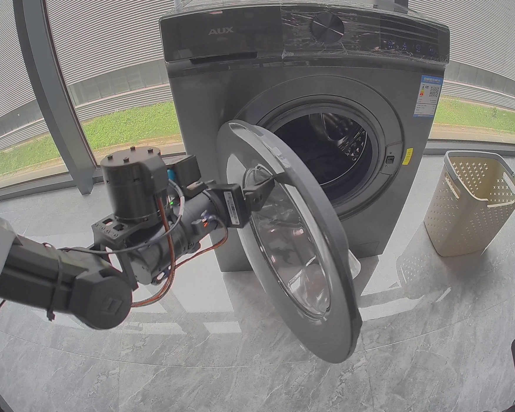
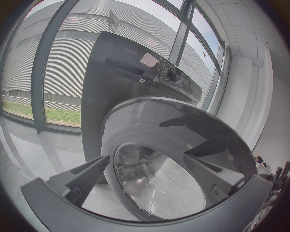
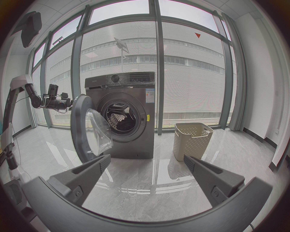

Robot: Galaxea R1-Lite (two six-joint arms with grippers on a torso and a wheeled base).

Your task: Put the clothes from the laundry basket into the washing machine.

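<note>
My left tool [image 1: 266, 186] sits with its fingers apart against the outer face of the door [image 1: 325, 239], up near the hinged side. I can't tell whether the tips actually touch it. In the left wrist view the door's rim and glass lie straight ahead of the spread fingers [image 2: 102, 161], not between them. The door stands swung well out from the washing machine [image 1: 214, 101], and the drum opening [image 1: 330, 150] lies to the right of the tool, on the door's far side, so I judge that any push from here would swing the door right and away from me, toward the machine front. Something dark, which I take for clothes [image 3: 116, 116], lies in the drum. The laundry basket [image 1: 473, 204] stands on the floor just beside the machine's right side, and I see nothing inside it. My right tool [image 3: 146, 158] hangs low, fingers apart and holding nothing, well away from door and basket, so the left arm is much the nearer.
</note>
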